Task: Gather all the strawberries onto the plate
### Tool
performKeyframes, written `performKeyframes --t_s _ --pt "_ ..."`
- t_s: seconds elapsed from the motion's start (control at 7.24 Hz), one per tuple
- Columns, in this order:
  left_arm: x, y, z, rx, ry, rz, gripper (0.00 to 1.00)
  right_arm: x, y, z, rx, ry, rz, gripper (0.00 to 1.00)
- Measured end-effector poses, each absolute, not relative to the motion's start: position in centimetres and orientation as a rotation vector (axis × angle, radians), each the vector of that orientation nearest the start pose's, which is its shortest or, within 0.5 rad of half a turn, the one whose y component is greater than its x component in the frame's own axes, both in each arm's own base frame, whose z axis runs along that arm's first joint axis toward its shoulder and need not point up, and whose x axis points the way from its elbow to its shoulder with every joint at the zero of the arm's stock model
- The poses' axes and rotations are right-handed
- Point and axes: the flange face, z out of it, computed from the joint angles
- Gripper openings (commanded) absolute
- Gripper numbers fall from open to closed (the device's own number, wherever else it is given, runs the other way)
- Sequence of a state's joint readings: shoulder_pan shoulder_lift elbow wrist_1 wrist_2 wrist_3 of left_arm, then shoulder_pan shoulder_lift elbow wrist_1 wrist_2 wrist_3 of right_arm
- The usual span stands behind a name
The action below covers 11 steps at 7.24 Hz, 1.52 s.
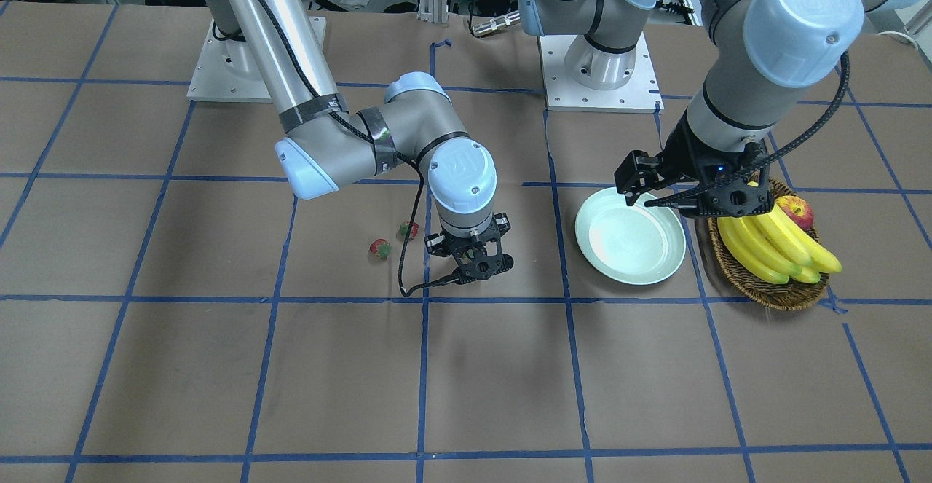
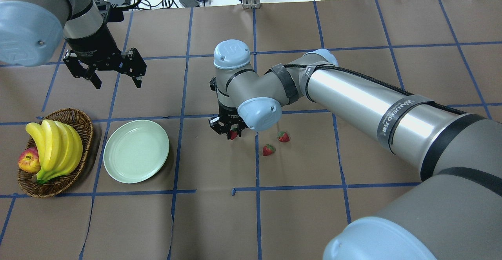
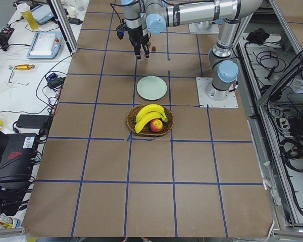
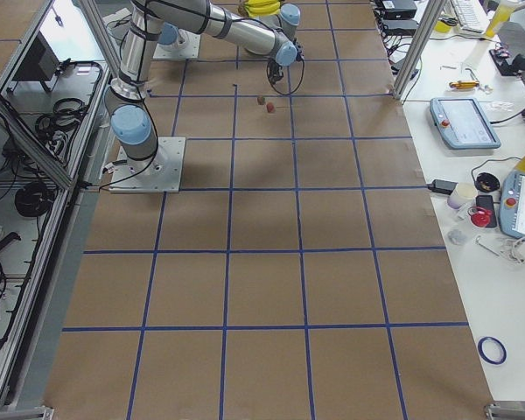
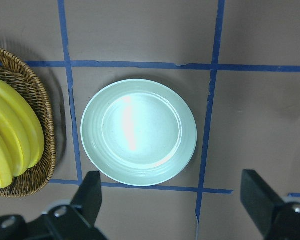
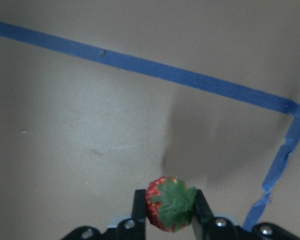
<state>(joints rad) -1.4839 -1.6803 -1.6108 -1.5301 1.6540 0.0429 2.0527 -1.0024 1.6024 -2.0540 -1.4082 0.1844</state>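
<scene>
Squarely, a strawberry [image 6: 169, 209] sits pinched inside the right pincer [image 6: 168, 202]

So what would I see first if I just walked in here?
Probably the right gripper pinching a little red strawberry just above the middle of the table, with two more strawberries lying beside it. Next, the bright yellow bananas and an apple in the basket on the robot's left, next to the empty mint-green plate.

plate [image 5: 138, 132]: smooth, glossy glaze | basket [image 2: 84, 128]: rough woven wicker | table cover [image 2: 219, 220]: matt brown paper | right arm tube [image 2: 353, 95]: satin metal
</scene>
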Motion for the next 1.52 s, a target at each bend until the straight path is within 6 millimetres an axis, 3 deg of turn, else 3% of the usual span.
performKeyframes --t_s 0.14,0.41,0.69,0.97,1.24,1.52 --pt "-7.9 -53.1 41.5 -0.061 3.06 0.176 1.0 43.1 -49.7 19.6 -0.441 2.986 0.233 1.0" --pt "-7.6 -53.2 41.3 -0.068 3.058 0.175 1.0 42.4 -49.7 23.1 -0.446 3.012 0.16 1.0" --pt "-6.7 -53.2 41.2 -0.082 3.06 0.18 1.0 38.7 -50.8 27.9 -0.405 3.096 0.109 1.0" --pt "-6.4 -53.2 40.7 -0.074 3.065 0.198 1.0 33.2 -52.9 30.4 -0.362 3.123 0.109 1.0" --pt "-6.4 -52.9 39.8 -0.068 3.067 0.227 1.0 30.9 -53.6 30.2 -0.3 3.134 0.133 1.0" --pt "-6.5 -52.7 39.2 -0.071 3.067 0.245 1.0 30.5 -53.2 27.2 -0.182 3.154 0.216 1.0"
